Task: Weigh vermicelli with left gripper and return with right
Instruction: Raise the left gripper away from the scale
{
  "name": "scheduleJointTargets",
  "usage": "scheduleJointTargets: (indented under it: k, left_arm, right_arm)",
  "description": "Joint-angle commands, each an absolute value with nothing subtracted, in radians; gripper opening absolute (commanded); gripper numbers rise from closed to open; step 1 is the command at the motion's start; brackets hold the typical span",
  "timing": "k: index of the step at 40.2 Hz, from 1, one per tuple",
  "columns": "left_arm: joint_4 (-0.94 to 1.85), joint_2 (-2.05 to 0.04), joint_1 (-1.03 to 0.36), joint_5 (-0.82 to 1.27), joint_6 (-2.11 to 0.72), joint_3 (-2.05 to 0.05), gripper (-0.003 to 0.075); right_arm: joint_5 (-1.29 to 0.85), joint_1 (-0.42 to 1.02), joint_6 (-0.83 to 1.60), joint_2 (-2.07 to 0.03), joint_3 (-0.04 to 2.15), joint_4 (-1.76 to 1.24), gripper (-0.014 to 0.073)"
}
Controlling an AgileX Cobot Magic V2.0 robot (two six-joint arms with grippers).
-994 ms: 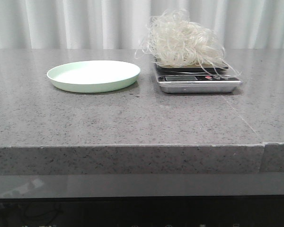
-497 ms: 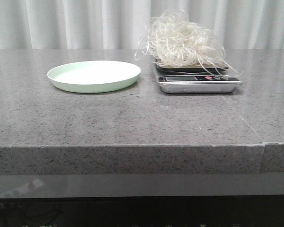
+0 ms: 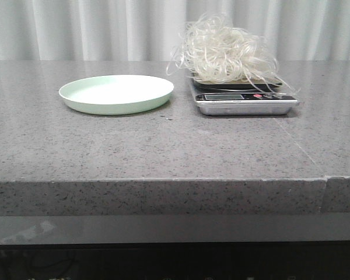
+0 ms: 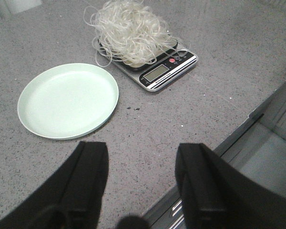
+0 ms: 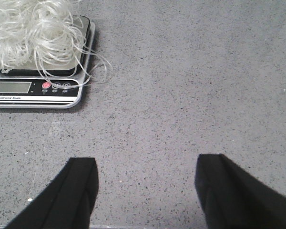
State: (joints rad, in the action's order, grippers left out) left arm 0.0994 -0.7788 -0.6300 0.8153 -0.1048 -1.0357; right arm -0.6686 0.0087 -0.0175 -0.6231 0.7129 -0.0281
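The loose whitish vermicelli [image 3: 226,53] sits on the steel kitchen scale [image 3: 245,102] near the worktop's far edge for weighing; both black hands, left hand [image 4: 140,183] and right hand [image 5: 145,193], gape wide, empty.

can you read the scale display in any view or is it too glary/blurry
Front view: the scale is sharp enough, but its display is a tiny dark strip, unreadable. Left wrist view: the display is pale and washed out, no digits showing. Right wrist view: closest look, evenly lit, yet the display still shows blank grey under the noodles.
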Motion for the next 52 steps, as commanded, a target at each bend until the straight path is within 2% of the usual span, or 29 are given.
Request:
scheduleJointTargets:
  k: [1,12,20,37,52]
  left_arm:
    - [0.105,-0.689,-0.627,0.692,-0.102,-0.968,0.0421]
    - [0.104,-0.562,-0.627,0.667,-0.102,-0.816,0.0421]
    - [0.104,-0.562,-0.627,0.673,-0.102,-0.802,0.0421]
    - [0.104,-0.562,-0.627,0.674,-0.102,-0.802,0.0421]
    - [0.104,-0.562,-0.627,0.674,-0.102,-0.802,0.0421]
  right_arm:
    - [-0.589,0.005,-0.011,-0.632,0.747,-0.019,0.0554]
    - [-0.581,0.024,0.000,-0.635,0.747,-0.096,0.0554]
    - [-0.582,0.178,0.111,-0.723,0.788,-0.150,0.0554]
    - [-0.582,0.336,0.123,-1.135,1.100,-0.149,0.0554]
    - [-0.608,0.330,0.125,-1.494,1.458,-0.133,0.0554]
